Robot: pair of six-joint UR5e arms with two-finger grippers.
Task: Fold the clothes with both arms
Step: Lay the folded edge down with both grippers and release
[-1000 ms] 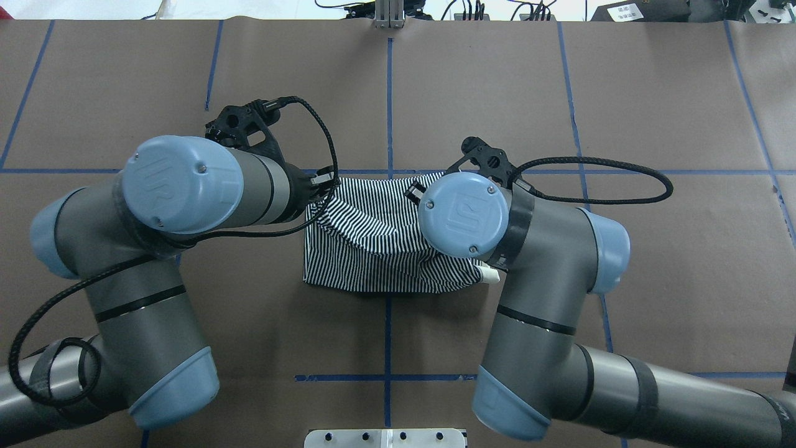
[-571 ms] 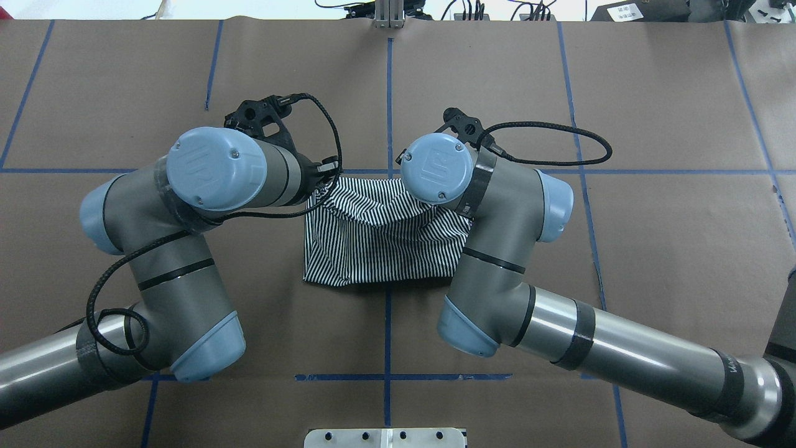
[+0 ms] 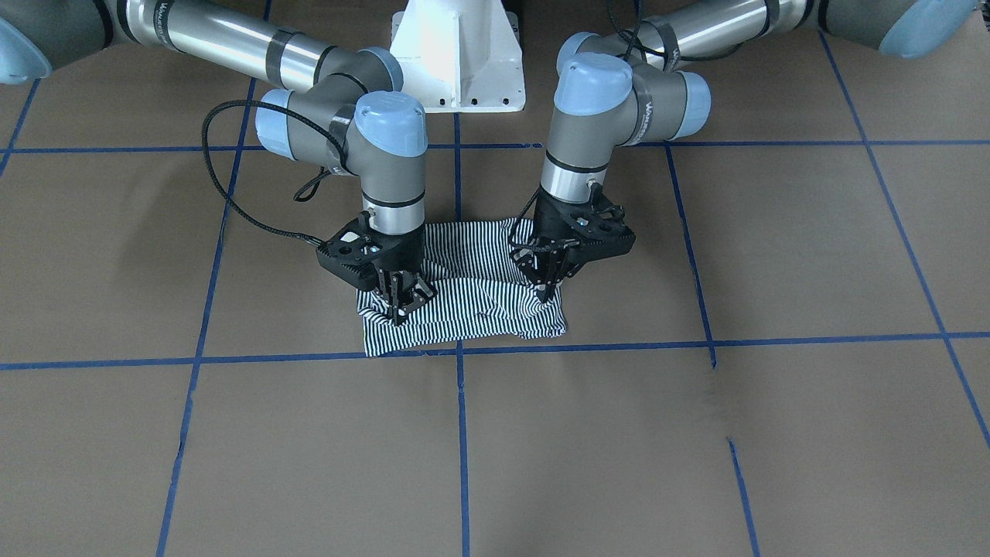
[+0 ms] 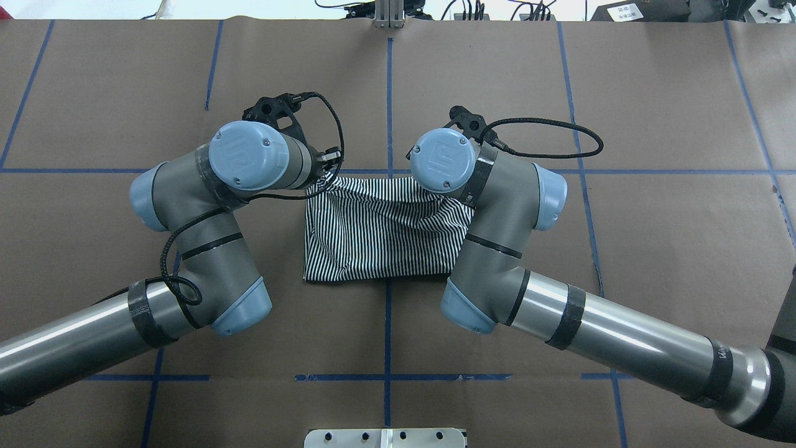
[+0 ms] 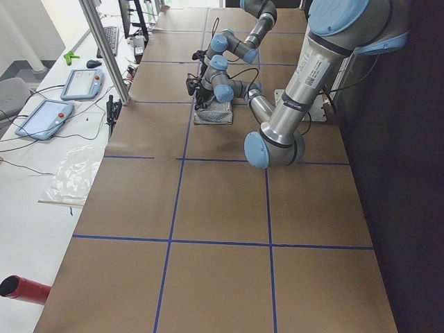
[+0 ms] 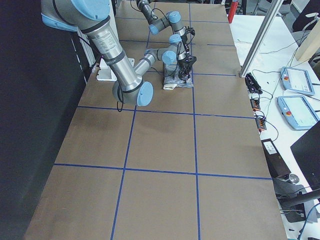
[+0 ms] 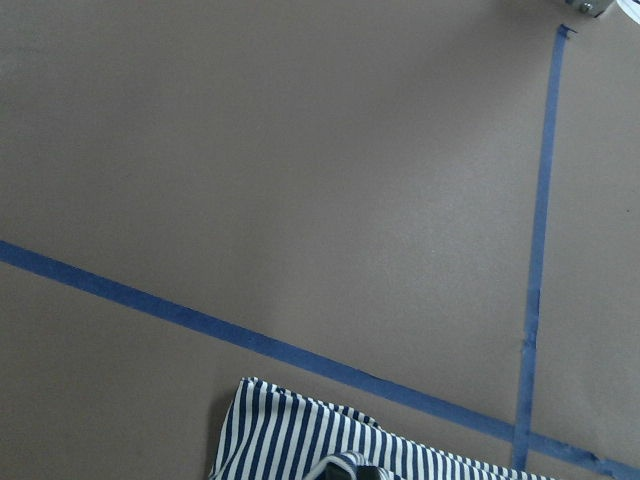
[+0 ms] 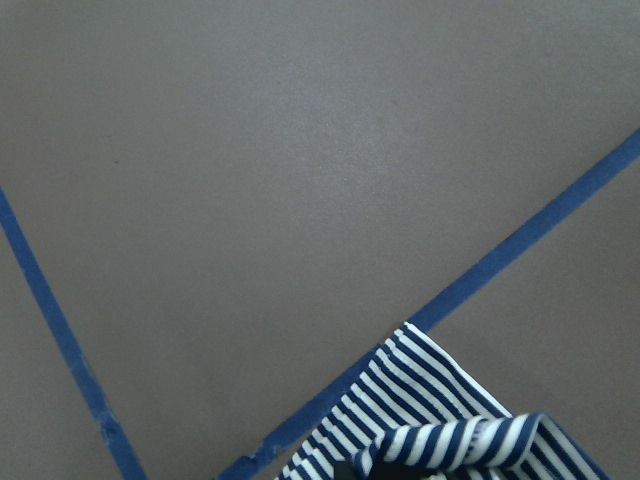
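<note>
Two grippers are each clamped on cloth. Seen from overhead, the left gripper (image 3: 547, 288) pinches the polo shirt (image 4: 379, 242) at its 10 o'clock corner and the right gripper (image 3: 402, 303) at its 2 o'clock corner. Each wrist view shows a striped fold bunched at its lower edge. The held layer sags between them, while the 6 o'clock edge lies flat on the table (image 4: 653, 261). The shirt sits mid-table with its long axis running 9 to 3 o'clock, its far edge beside the blue tape line (image 4: 622, 172). Each arm is equally near its own corner, so the fold likely finishes with an even lowering toward 12 o'clock.
</note>
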